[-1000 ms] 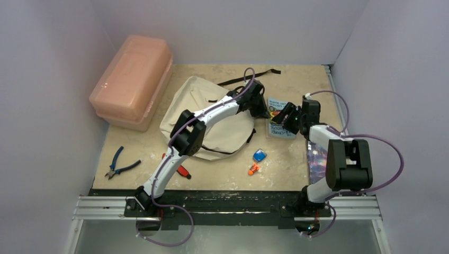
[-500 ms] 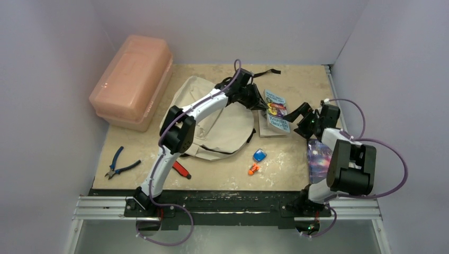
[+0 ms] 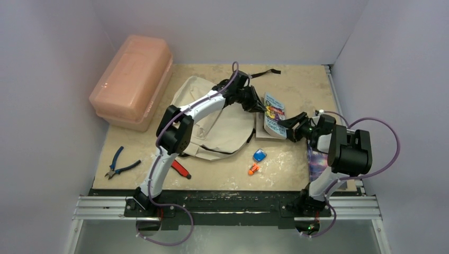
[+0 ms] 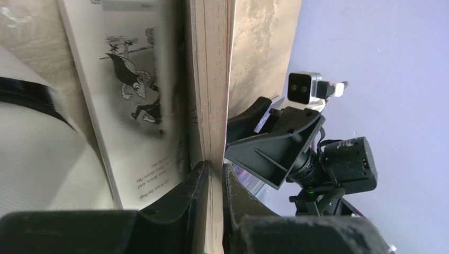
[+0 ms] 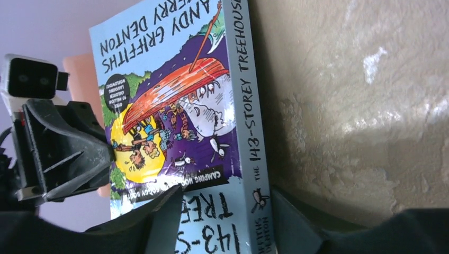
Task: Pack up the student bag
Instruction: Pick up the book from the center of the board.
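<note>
A rigid pink box (image 3: pixel 132 79) is set in the far left corner of the worktop (image 3: pixel 296 84). The student bag (image 3: pixel 233 129) is laid flat beside it, in the middle of the worktop nearer the far edge, and a black strap (image 3: pixel 260 74) is trailed from it towards the far edge. The left arm is stretched across the bag.

A paperback book (image 3: pixel 274 114) is held tilted up just beside the bag's right side, between the worktop's centre and its right edge. The left gripper (image 3: pixel 258 106) is clamped on the book's left edge; in the left wrist view its fingers (image 4: pixel 193 190) are seen pressed narrowly on the page block, with an illustrated page fallen open to one side. The right gripper (image 3: pixel 288 128) is closing on the book's near end; in the right wrist view one finger lies on the front cover and the other behind the spine.

A glossy flat item (image 3: pixel 316 159) is partly hidden under the right arm at the right edge. Blue-handled pliers (image 3: pixel 119 164) are lying by the near left corner, and a red-handled tool (image 3: pixel 181 169) shows near the left arm. A small blue object (image 3: pixel 259 155) and a smaller orange one (image 3: pixel 253 169) are lying near the middle of the near edge, just apart.
</note>
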Controlling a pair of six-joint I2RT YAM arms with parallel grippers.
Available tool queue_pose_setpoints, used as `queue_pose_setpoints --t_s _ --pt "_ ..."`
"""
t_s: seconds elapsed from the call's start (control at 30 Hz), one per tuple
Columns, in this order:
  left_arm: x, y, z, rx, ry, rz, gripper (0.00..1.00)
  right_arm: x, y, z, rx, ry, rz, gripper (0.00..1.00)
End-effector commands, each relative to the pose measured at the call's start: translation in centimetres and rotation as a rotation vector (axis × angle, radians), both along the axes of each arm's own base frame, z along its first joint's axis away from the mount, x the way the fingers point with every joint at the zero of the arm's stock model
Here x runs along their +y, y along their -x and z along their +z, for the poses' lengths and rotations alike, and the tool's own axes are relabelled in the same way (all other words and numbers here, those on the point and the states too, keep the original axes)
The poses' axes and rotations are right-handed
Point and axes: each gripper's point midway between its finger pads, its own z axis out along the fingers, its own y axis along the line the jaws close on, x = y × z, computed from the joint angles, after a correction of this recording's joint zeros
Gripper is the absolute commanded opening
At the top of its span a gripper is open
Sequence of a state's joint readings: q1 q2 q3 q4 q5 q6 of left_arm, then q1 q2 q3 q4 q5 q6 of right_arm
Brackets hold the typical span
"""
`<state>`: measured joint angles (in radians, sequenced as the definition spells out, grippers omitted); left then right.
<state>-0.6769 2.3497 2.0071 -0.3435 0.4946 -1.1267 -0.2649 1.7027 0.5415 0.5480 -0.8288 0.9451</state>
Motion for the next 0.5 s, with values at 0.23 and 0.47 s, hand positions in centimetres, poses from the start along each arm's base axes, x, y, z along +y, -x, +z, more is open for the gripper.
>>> queue_pose_setpoints --t_s 0.23,0.47 --pt "1.9 2.2 5.2 -0.040 0.027 -0.052 0.36 0.2 -2.0 6.6 -0.213 -0.016 0.019 0.10" --pt "5.6 4.8 11.4 -0.237 0.030 -0.112 0.80 -2.1 -3.5 11.6 -0.282 0.255 -0.022 0.00"
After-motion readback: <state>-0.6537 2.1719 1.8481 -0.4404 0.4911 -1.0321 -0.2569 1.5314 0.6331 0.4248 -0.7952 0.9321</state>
